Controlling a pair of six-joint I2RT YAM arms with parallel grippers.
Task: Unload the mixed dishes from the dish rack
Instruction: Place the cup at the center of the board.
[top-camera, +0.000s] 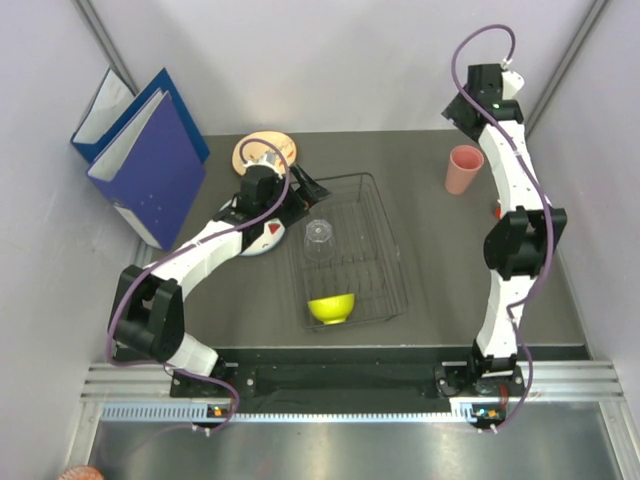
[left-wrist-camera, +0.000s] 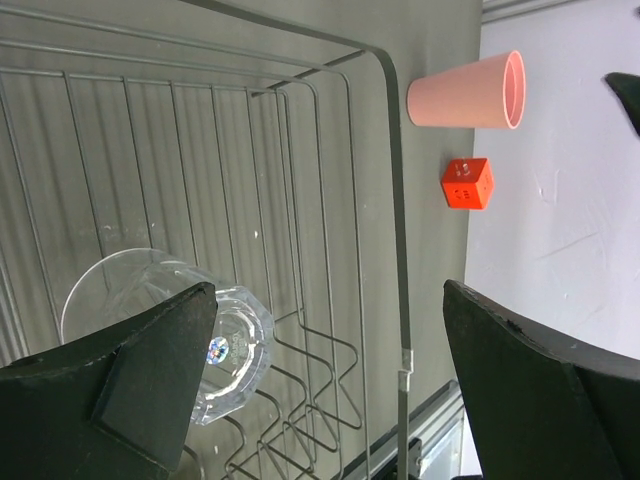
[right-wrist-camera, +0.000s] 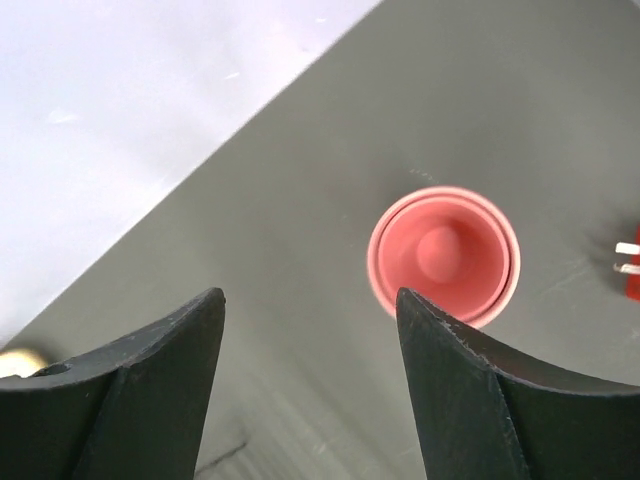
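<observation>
The left pincer (left-wrist-camera: 325, 300) hung spread over the dish rack (left-wrist-camera: 395, 200), the clear glass (left-wrist-camera: 235, 345) beneath one finger (left-wrist-camera: 150, 390); it should centre the glass between both, then close gently.

A: Rack contents?
B: Black wire dish rack (top-camera: 391, 245) holds the clear glass (top-camera: 318, 238) mid-rear and the lime-yellow bowl (top-camera: 331, 307), tipped on its side, at the near-left corner.
A: Outside it?
B: Pink cups (top-camera: 464, 168) upright, apparently nested, well right. Tan plate (top-camera: 262, 152) lies flat beyond the far-left corner. White red-print plate (top-camera: 266, 243) lies flat just left.
</observation>
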